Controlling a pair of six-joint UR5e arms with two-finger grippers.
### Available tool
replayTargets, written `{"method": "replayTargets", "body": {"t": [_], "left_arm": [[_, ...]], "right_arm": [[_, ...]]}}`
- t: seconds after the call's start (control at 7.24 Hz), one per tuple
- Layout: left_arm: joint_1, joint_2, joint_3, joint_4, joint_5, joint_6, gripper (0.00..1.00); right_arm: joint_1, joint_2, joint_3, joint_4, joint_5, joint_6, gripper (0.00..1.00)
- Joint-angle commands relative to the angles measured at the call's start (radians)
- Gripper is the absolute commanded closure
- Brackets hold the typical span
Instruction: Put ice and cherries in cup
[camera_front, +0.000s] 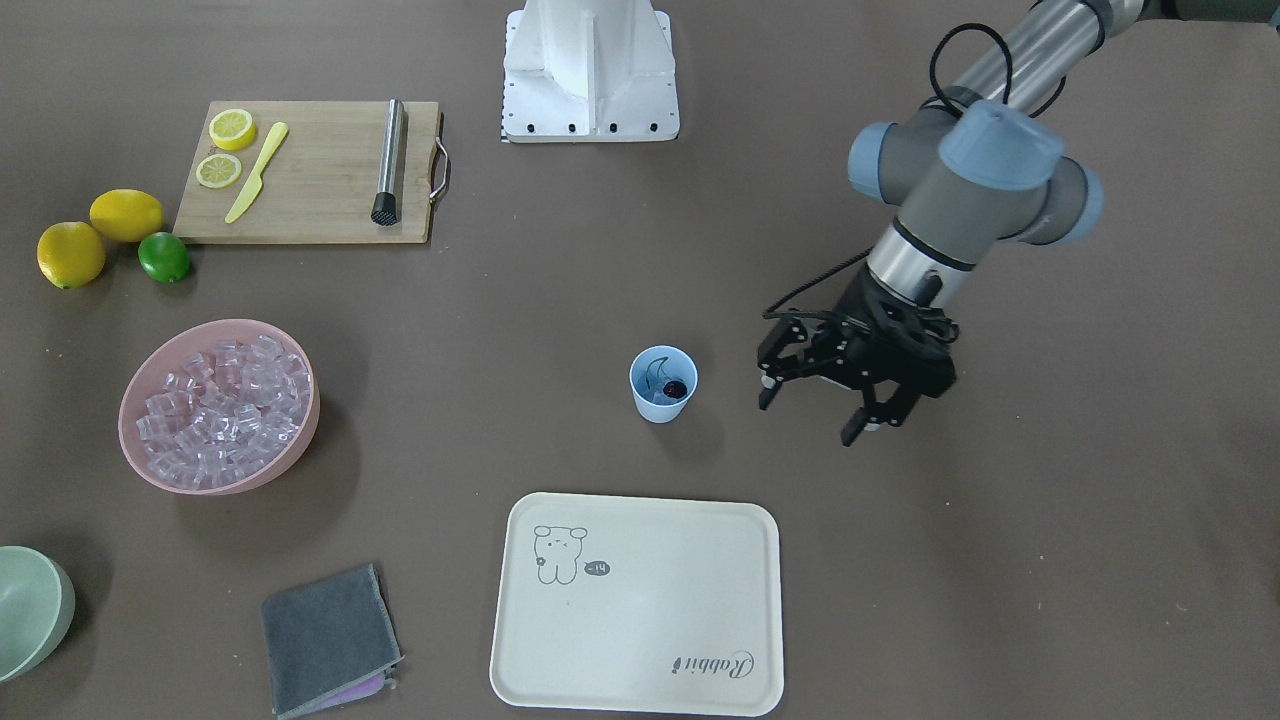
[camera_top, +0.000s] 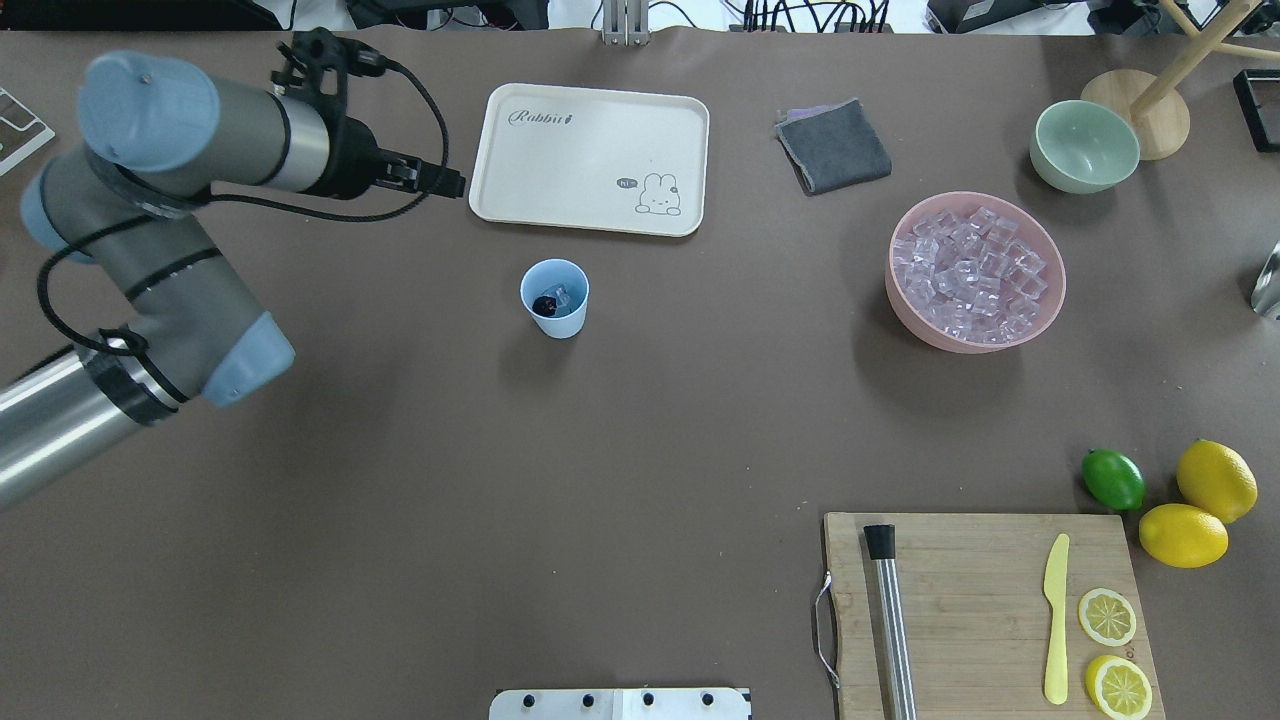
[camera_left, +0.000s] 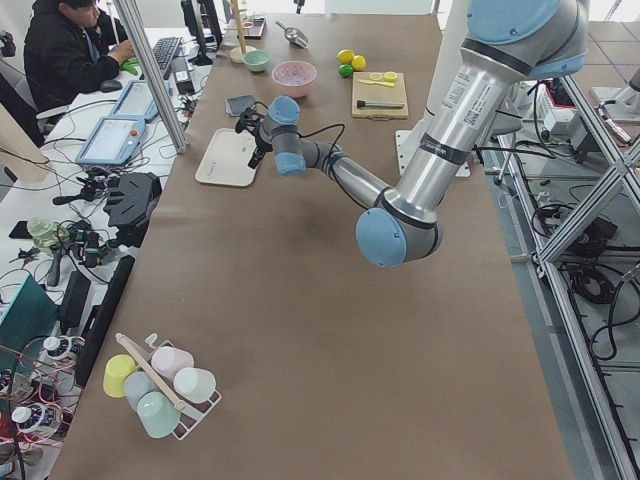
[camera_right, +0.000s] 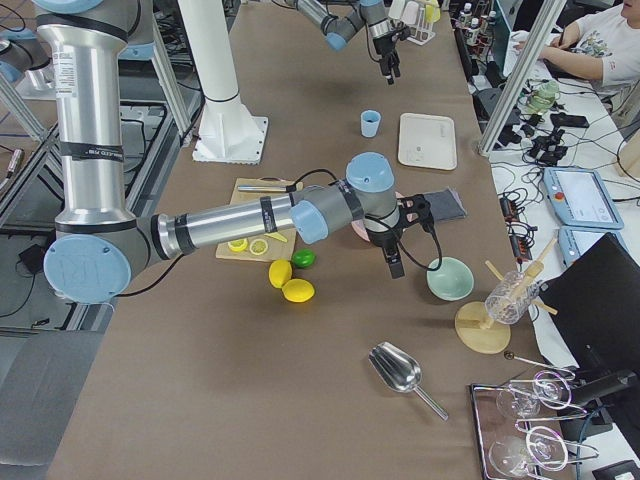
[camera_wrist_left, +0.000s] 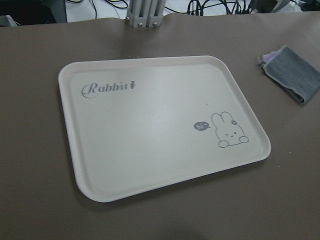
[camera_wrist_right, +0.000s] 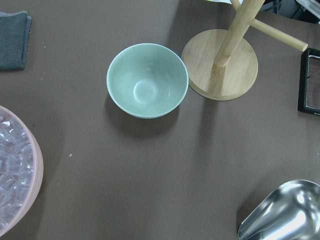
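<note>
Small light-blue plastic cup (camera_front: 655, 406) on brown tabletop (camera_front: 1000, 560) holds a dark red cherry (camera_front: 675, 389) and clear ice cube (camera_top: 562, 295); left hand (camera_front: 808, 418) nearby, fingers apart, empty; right hand (camera_right: 394, 266), open, empty

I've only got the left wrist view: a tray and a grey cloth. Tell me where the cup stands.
Observer: The cup stands on the table, on the robot's side of the tray, apart from it.
Operator: Report its contents.
Observer: One cherry and some ice lie inside.
Operator: Give me the left pincer's state.
Observer: The left pincer is open, empty, off to the cup's side.
</note>
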Motion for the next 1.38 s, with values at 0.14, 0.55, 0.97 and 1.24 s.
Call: {"method": "replayTargets", "body": {"t": [0.14,0.55,0.97,1.24], "left_arm": [[-0.222,0.101,0.006,0.125,-0.122,0.174,0.03],[-0.395,0.192,0.008,0.162,-0.271,0.250,0.03],[-0.492,0.232,0.013,0.249,-0.302,0.299,0.03],[-0.536,0.240,0.020,0.316,-0.305,0.299,0.03]], "right_arm": [[0.006,0.000,-0.001,0.002,0.000,0.005,0.00],[0.004,0.013,-0.013,0.005,-0.009,0.005,0.00],[0.006,0.062,-0.044,-0.009,-0.003,0.008,0.00],[0.006,0.065,-0.064,-0.008,-0.003,0.011,0.00]]}}
